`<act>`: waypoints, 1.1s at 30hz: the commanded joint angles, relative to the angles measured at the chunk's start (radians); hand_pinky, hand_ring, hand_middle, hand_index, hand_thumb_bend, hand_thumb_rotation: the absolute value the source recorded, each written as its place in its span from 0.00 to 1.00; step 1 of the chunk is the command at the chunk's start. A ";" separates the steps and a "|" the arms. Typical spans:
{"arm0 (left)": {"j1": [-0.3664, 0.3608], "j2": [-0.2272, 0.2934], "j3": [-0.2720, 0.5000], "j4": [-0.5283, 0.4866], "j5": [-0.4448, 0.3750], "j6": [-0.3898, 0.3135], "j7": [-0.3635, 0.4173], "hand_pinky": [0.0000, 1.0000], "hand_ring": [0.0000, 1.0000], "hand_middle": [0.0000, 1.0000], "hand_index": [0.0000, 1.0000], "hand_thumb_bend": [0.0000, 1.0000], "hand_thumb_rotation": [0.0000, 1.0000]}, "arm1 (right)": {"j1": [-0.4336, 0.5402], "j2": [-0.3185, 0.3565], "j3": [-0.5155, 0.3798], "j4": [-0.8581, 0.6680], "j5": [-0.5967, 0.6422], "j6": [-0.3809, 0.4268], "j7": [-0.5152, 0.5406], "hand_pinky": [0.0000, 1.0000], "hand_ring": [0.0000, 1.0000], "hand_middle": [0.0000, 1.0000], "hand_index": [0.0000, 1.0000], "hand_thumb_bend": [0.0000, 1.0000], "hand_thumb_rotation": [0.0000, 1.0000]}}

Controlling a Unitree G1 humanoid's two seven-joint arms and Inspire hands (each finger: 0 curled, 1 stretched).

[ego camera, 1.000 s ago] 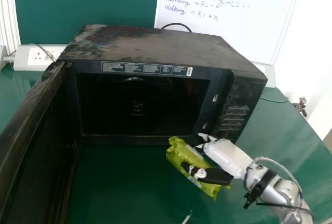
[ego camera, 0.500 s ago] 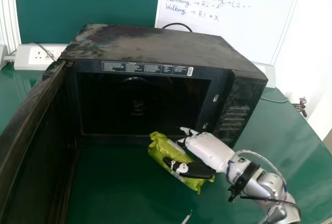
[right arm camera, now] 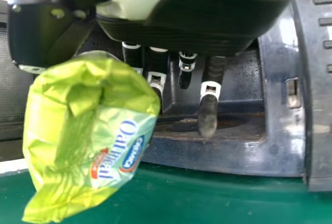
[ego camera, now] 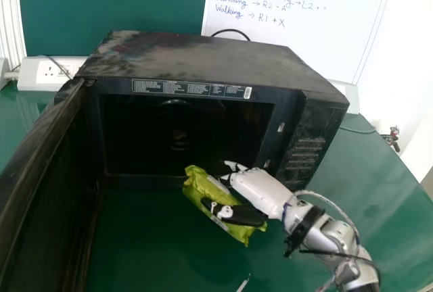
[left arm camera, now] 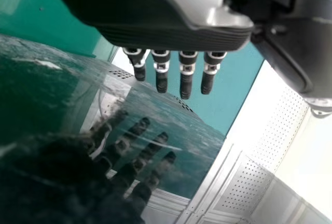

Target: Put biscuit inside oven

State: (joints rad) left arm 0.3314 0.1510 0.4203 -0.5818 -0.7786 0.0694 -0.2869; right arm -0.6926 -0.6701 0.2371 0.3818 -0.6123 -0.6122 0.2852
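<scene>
Green-wrapped biscuit (ego camera: 203, 187) is pinched between thumb and slightly bent fingers of the right hand (ego camera: 260, 190), outside the opened oven (ego camera: 196, 55); left hand (left arm camera: 155, 32), straight-fingered, is shown in its wrist view; insertion and release remain.

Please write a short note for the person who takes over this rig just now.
Left hand: open, fingers straight, holding nothing.
Right hand: closed round the green biscuit packet, just outside the opening of the oven.
Done: packet in hand; oven door open.
Left: put the packet inside, release it, withdraw the hand. Probably lift it a little first, to clear the lower edge.
</scene>
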 commanded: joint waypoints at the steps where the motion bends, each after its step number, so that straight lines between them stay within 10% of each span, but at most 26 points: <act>1: 0.013 -0.003 0.002 -0.008 0.002 -0.010 0.001 1.00 0.98 0.97 0.98 0.89 0.89 | -0.038 0.013 0.008 0.017 0.013 0.015 0.010 0.20 0.28 0.40 0.50 0.53 0.00; 24: 0.028 -0.007 -0.004 -0.016 0.007 -0.018 0.000 1.00 0.98 0.96 0.98 0.89 0.89 | -0.235 0.118 0.068 0.250 -0.045 0.077 -0.097 0.13 0.21 0.46 0.48 0.53 0.00; 33: 0.031 -0.010 -0.007 -0.017 0.014 -0.019 0.002 1.00 0.98 0.96 0.97 0.89 0.89 | -0.315 0.150 0.096 0.342 -0.061 0.085 -0.124 0.28 0.37 0.45 0.49 0.53 0.00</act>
State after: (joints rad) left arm 0.3479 0.1462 0.4175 -0.5870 -0.7677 0.0635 -0.2854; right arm -0.9753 -0.5349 0.3247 0.7074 -0.6774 -0.5236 0.1849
